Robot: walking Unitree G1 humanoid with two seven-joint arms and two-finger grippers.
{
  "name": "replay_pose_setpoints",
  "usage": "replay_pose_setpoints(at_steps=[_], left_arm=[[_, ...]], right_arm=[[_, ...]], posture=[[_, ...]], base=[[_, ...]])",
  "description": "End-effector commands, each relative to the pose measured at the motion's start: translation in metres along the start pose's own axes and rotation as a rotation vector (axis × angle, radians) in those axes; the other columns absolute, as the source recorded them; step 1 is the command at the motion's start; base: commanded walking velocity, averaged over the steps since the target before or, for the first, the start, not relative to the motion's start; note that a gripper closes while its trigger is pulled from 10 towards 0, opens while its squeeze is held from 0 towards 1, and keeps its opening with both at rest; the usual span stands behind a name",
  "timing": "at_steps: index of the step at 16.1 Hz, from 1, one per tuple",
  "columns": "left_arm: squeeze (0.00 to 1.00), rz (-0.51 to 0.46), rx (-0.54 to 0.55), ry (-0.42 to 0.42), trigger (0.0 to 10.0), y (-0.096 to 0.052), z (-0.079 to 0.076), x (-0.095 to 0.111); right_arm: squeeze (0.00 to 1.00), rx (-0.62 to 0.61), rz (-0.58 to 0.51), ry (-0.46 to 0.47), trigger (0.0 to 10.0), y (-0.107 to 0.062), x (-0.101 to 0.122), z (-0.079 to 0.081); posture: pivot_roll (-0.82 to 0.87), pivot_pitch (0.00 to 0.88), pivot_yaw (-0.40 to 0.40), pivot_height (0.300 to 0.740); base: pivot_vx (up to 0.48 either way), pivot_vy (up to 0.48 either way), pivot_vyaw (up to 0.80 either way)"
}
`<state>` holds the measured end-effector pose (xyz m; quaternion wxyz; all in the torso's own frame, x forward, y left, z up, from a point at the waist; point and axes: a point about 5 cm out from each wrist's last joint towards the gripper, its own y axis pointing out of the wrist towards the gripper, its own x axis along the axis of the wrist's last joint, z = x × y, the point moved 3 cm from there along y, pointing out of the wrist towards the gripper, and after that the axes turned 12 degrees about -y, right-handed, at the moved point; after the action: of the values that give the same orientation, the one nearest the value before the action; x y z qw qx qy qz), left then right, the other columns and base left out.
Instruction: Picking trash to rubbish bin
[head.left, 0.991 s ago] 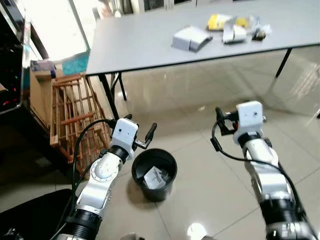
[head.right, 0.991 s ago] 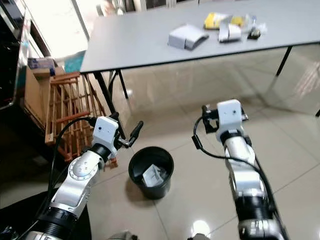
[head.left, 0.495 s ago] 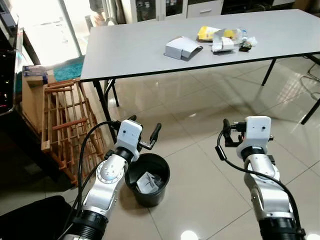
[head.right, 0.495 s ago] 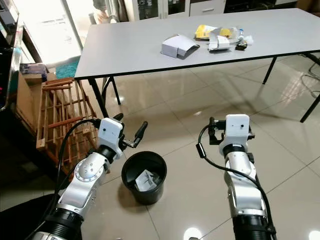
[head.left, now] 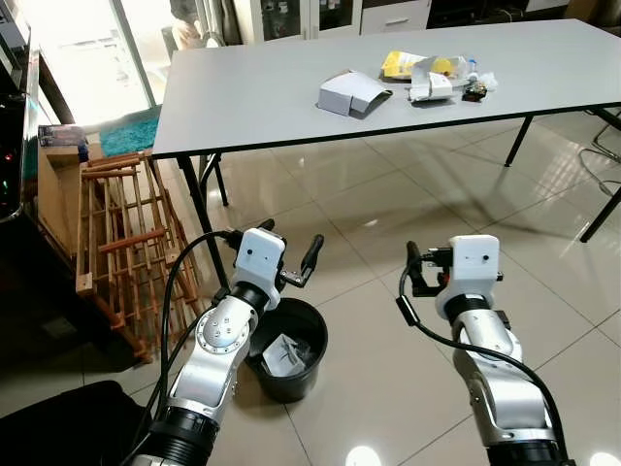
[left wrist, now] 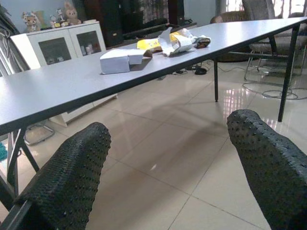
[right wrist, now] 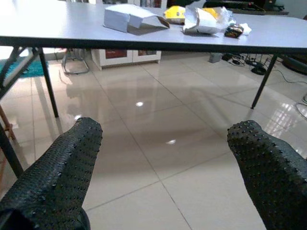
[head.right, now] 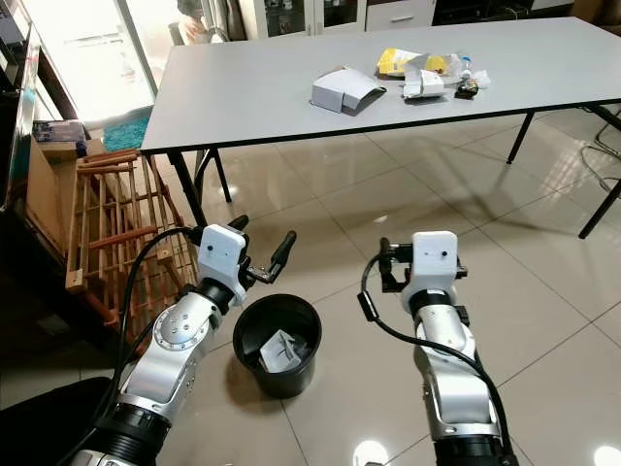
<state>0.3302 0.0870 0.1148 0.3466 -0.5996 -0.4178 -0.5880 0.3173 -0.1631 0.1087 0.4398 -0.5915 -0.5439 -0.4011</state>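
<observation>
A black rubbish bin [head.left: 285, 348] stands on the tiled floor with crumpled white paper [head.left: 279, 354] inside. My left gripper [head.left: 289, 243] hovers well above and beyond the bin, open and empty, its pads [left wrist: 72, 177] wide apart. My right gripper [head.left: 427, 256] is to the right of the bin at similar height, also open and empty [right wrist: 168, 127]. On the grey table [head.left: 252, 97] ahead lie a white box [head.left: 352, 91], a yellow packet [head.left: 403, 64], a crumpled wrapper [head.left: 432, 83] and a small dark item [head.left: 474, 91].
A wooden rack [head.left: 116, 243] and a cardboard box [head.left: 53, 180] stand to the left of the bin. Black table legs [head.left: 199, 209] rise just behind the bin. A dark shape [head.left: 58, 427] sits at lower left. Open tiled floor [head.left: 388, 204] stretches under the table.
The camera has risen, so the table now shows farther off and more fully. Left gripper edged forward; right gripper shifted slightly left. Both stay open.
</observation>
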Motion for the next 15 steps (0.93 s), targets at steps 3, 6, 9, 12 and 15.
replay_pose_setpoints(at_steps=[3,6,9,12,15], left_arm=[[0.0,0.005,-0.009,0.0,10.0,0.0054,-0.0009,0.0017],[0.0,0.004,-0.003,0.002,10.0,0.0069,-0.0004,0.0028],[0.0,0.002,0.002,0.004,10.0,0.0071,0.0009,0.0029],[0.0,0.002,0.012,0.004,10.0,0.0073,0.0032,0.0028],[0.0,0.005,0.012,0.005,10.0,0.0077,0.0021,0.0018]], right_arm=[[0.0,0.002,0.008,0.008,10.0,-0.0031,0.0019,0.0031],[0.0,0.001,0.011,0.01,10.0,-0.0012,0.0033,0.0026],[0.0,0.002,0.009,0.016,10.0,0.0006,0.0061,0.0043],[0.0,0.011,0.01,0.023,10.0,0.0003,0.007,0.0083],[0.0,0.014,0.008,0.022,10.0,0.0005,0.0078,0.0092]], posture=[[-0.07,0.002,0.04,0.74],[-0.07,0.004,0.041,0.74],[-0.06,0.004,0.042,0.74],[-0.06,0.006,0.039,0.74],[-0.06,0.016,0.042,0.74]], base=[[0.0,-0.48,0.0],[0.0,-0.48,0.0],[0.0,-0.48,0.0],[0.0,-0.48,0.0],[0.0,-0.48,0.0]])
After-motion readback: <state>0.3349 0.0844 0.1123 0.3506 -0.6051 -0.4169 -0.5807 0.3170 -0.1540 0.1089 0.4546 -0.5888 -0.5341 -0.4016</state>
